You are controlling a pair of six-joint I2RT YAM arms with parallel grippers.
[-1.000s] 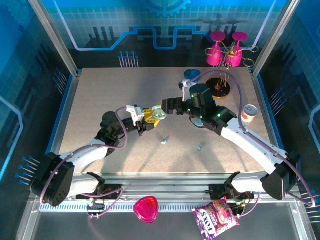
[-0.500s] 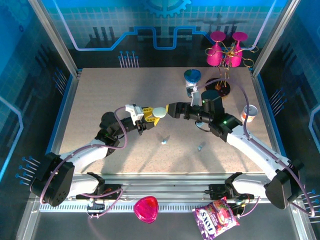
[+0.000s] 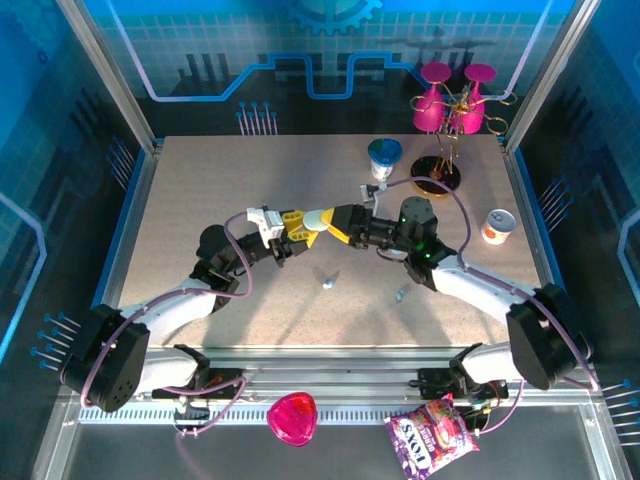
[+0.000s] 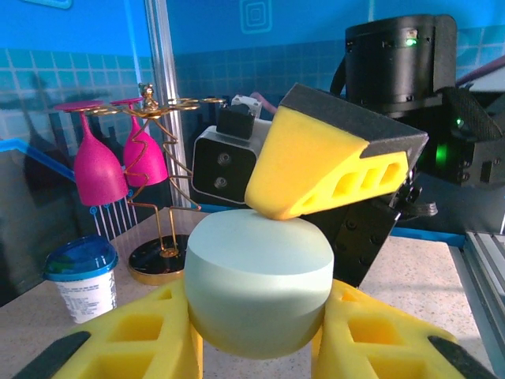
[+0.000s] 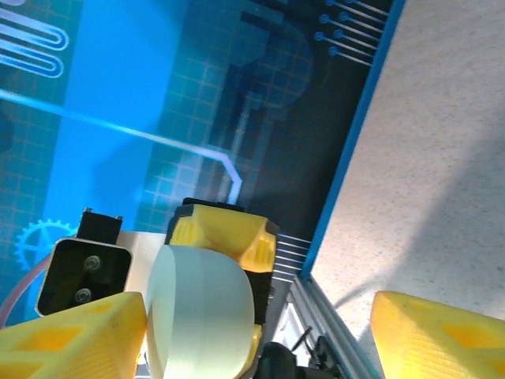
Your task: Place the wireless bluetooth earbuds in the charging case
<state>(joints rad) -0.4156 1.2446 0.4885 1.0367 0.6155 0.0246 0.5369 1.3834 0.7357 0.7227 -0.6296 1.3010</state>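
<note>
The left hand was closed on the charging case and held it up in the air over the middle of the worktop. The case was a round, pale green puck. The hand squeezed it by its curved side. In the left wrist view its flat face pointed up, toward the right hand. It was round, so it had no real long side. I could not see a lid line on it.

The right hand was open, with its yellow fingers far apart. One of them touched the top of the case.

The earbuds lay on the worktop, closer to the robot than the case. The second bud was well apart from the first. They were too small to tell which way they pointed.

The case looked hard and smooth, so I think it could slip or turn if pushed. Holding it by the side seemed best, because that leaves the top free. The buds were probably very light and slippery. A soft pinch across the middle should work.
</note>
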